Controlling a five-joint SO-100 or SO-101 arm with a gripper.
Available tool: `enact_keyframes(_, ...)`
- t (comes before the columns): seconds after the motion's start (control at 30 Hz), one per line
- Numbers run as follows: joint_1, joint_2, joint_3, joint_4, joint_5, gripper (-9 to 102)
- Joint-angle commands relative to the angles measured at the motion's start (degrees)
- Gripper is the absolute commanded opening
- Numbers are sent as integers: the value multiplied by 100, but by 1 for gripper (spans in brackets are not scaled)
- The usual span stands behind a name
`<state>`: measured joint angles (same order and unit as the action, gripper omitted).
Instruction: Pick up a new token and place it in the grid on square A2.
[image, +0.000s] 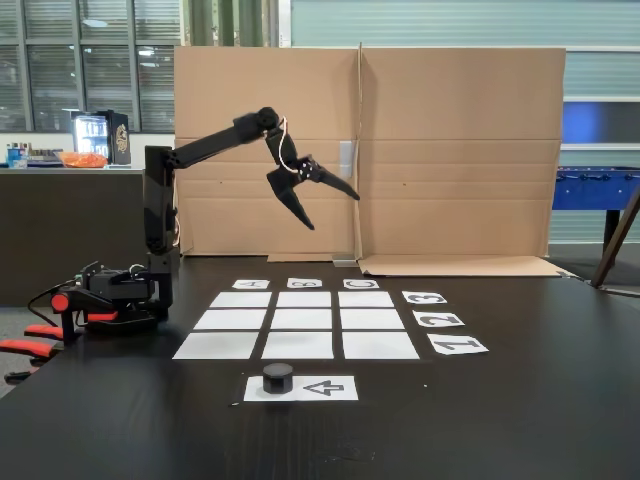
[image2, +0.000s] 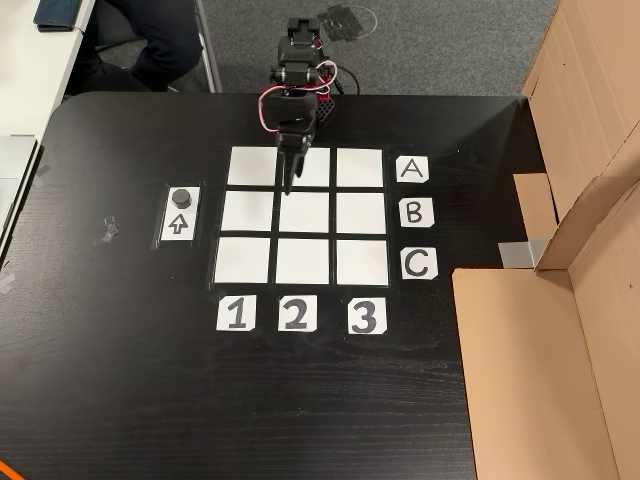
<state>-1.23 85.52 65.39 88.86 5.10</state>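
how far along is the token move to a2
Nothing is done yet: the token sits on the arrow sheet, and all nine grid squares are bare. The gripper hangs open and empty high above the table. Pickup and placing on square A2 remain.

Tall brown cardboard panels (image: 400, 150) are standing behind the black round-cornered counter (image: 520, 400). Large gridded windows (image: 80, 60) are showing darkness, and a blue foosball table (image: 595, 188) is sitting at right.
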Motion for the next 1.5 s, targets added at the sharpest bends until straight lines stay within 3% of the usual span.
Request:
enact_keyframes(0.0,343,-26,-264,26,-123,45)
enact_keyframes(0.5,1679,-949,-422,44,-527,45)
enact_keyframes(1.47,3270,-2575,-773,220,-782,45)
